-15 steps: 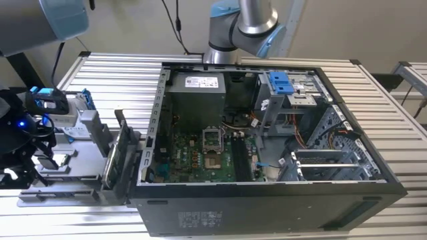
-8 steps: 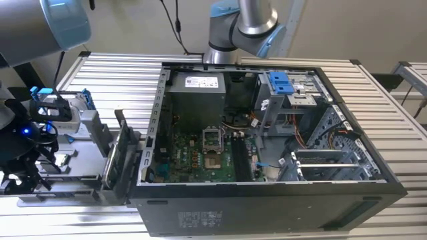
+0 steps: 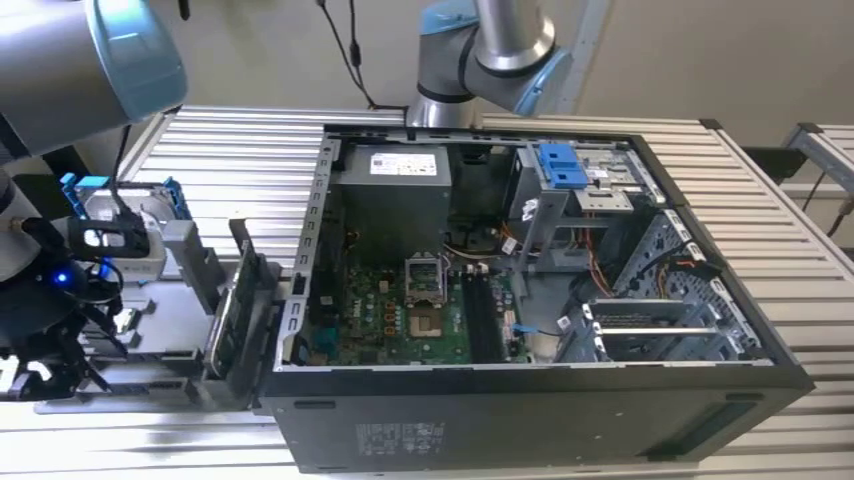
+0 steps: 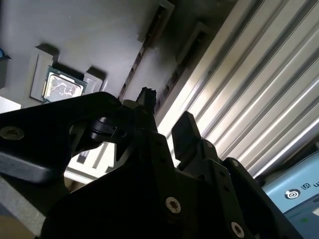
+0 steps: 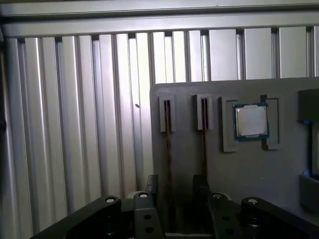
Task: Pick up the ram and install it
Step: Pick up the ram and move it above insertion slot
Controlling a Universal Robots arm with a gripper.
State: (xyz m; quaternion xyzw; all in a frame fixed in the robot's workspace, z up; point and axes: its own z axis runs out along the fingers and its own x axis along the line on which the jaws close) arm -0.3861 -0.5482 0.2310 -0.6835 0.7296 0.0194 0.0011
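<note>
The ram (image 5: 168, 144) is a thin dark strip seen edge-on, with a brownish line along its length. It stands in a narrow slot of a grey tray (image 5: 249, 174), and its far end sits in a small raised grey bracket. A second ram stick (image 5: 204, 144) of the same look stands in the neighbouring slot, parallel and near. Beyond that, a square silver CPU (image 5: 250, 122) lies flat in its own recess. In the second wrist view the ram (image 4: 175, 69) shows as a dark streak running toward the fingers.

The gripper (image 5: 175, 180) hangs over the near end of the ram with its jaws spread, a finger (image 5: 152, 183) on each side of the strip and nothing clamped. Whether either pad touches the stick is hard to tell, since the fingers are dark against dark. The gripper's body also cuts off the near ends of both sticks. In the exterior view the arm (image 3: 40, 290) stands over the tray at that view's left.

The ram's slot is the one nearest the tray's edge, and past that edge lies bare ribbed metal table (image 5: 75, 124). On the other side, the second stick is just beside the other finger, so room is tight there. The open computer case (image 3: 534, 300) stands beside the tray, toward the exterior view's right
</note>
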